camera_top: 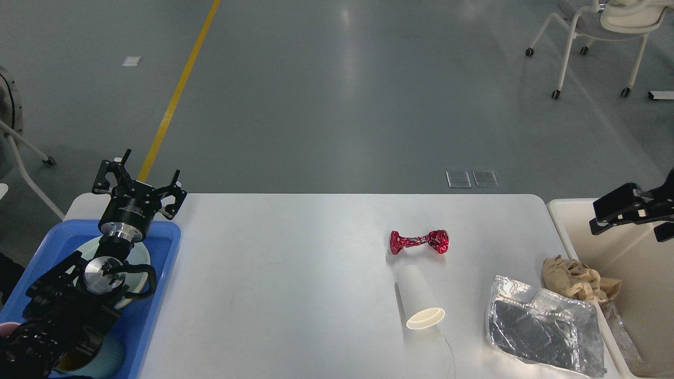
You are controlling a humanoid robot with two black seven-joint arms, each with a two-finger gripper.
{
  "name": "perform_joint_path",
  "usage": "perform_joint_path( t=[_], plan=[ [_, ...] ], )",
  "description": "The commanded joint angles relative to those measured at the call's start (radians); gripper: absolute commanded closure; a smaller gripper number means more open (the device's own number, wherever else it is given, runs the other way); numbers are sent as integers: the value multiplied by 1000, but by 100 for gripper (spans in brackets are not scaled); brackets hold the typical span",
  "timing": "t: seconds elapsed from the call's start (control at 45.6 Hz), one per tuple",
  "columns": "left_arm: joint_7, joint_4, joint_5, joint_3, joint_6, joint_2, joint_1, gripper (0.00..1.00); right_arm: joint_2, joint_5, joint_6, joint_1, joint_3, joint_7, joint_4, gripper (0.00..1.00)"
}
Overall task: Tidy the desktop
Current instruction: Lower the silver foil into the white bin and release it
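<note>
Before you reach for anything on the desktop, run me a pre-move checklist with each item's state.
1. Left pincer free: ok, open and holding nothing, above the far end of the blue tray.
2. Right pincer state: ok, open and holding nothing, over the cream bin.
3. Paper cup stable: not ok, on its side, mouth toward me, may roll.
4. Red foil wrapper reachable: ok, lies apart from the cup on the desktop.
5. Silver foil bag clear: not ok, the brown crumpled paper sits against its far edge, by the bin wall.
</note>
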Motion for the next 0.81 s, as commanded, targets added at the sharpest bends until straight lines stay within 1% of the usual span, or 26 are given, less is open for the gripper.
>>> perform_joint_path(
  t=[0.0,0.044,0.088,0.11,0.219,0.285,0.394,0.57,0.789],
  plan=[
    [0,0,1,0,0,0,0,1,5,6,-287,-331,12,-3,-43,0],
    [0,0,1,0,0,0,0,1,8,13,-402,-461,33,-3,-72,0],
    [0,0,1,0,0,0,0,1,22,17,-488,-586,64,-3,-106,0],
    [1,0,0,0,0,0,0,1,42,20,-529,-706,100,-3,-156,0],
    [0,0,1,0,0,0,0,1,53,22,-540,-850,154,-3,-296,0],
    [0,0,0,0,0,0,0,1,56,33,-539,-902,193,-2,-346,0],
    [0,0,0,0,0,0,0,1,56,43,-534,-933,248,-2,-346,0],
    [0,0,1,0,0,0,0,1,71,51,-544,-964,257,-2,-349,0],
    [1,0,0,0,0,0,0,1,102,83,-589,-1025,257,9,-381,0]
  ],
)
